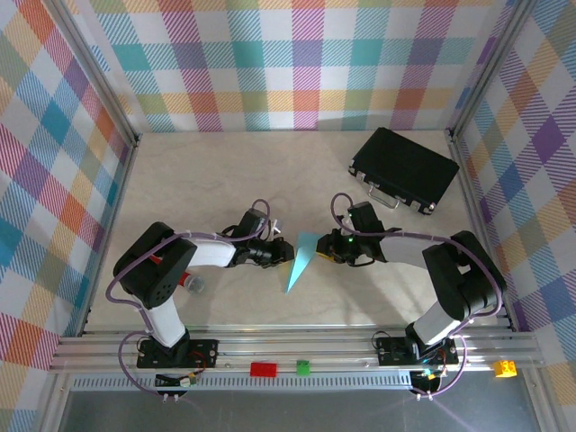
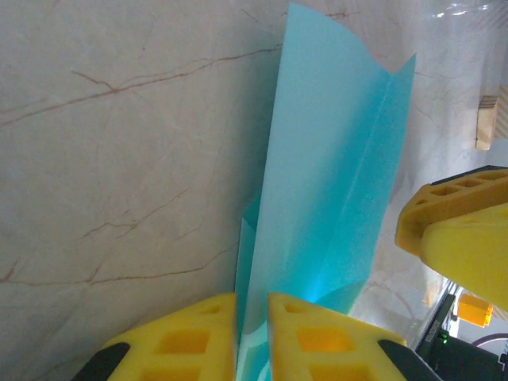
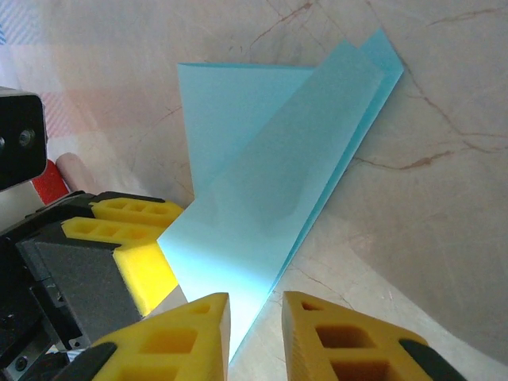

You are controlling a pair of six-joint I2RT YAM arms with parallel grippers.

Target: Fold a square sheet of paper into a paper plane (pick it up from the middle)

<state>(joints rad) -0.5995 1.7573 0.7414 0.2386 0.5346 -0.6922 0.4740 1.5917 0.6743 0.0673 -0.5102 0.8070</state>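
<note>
The square sheet of paper is folded into a narrow light-blue paper plane (image 1: 300, 261) that lies on the table between my two grippers, its tip toward the near edge. My left gripper (image 1: 286, 255) reaches in from the left. In the left wrist view its jaws (image 2: 252, 317) are almost together, with the plane's folded layers (image 2: 333, 175) loose in the slit. My right gripper (image 1: 322, 247) comes from the right. Its jaws (image 3: 255, 317) stand open, with the plane's lower edge (image 3: 270, 175) between them beside the left finger and bare table in the rest of the gap.
A black case (image 1: 405, 169) lies at the back right. Small red (image 1: 264, 368), green (image 1: 302, 365) and yellow (image 1: 504, 367) bricks sit on the front rail. Checked walls close in the table on three sides. The two grippers' fingers are close together.
</note>
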